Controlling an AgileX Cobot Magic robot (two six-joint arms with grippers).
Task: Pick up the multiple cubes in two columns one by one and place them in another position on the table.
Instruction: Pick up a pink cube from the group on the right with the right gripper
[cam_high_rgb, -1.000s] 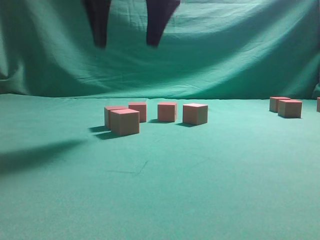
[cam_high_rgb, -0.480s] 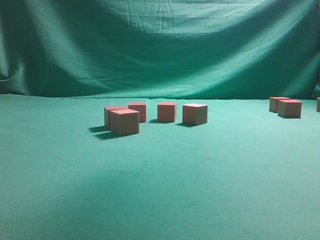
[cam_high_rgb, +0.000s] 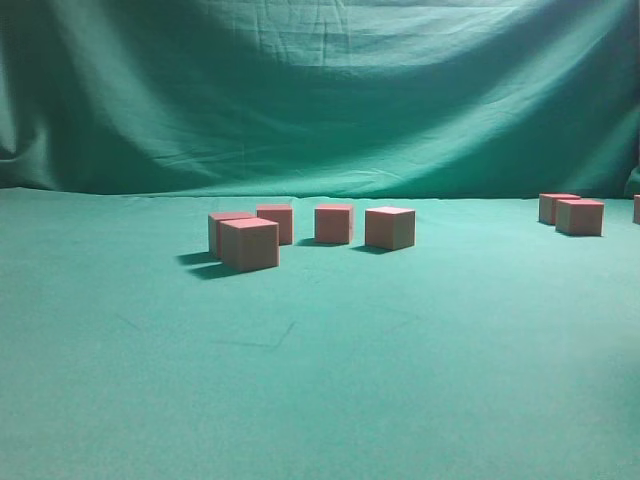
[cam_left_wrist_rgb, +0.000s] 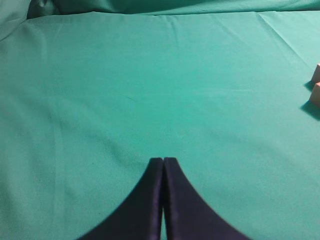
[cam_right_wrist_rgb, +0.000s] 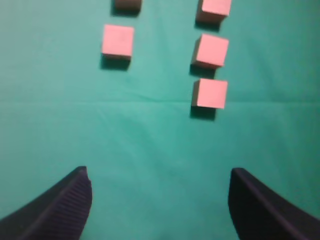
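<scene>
We saw a green cloth-draped counter and backdrop; pink foam cubes lay in two columns under the right pincer, spread wide; the left pincer was closed, empty.

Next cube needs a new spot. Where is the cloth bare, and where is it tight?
Bare: the front cloth below the five cubes, and the stretch between them and the right-edge cubes. Cloth by the shut left gripper is bare too. Tight: the leftmost pair in the cluster.
</scene>
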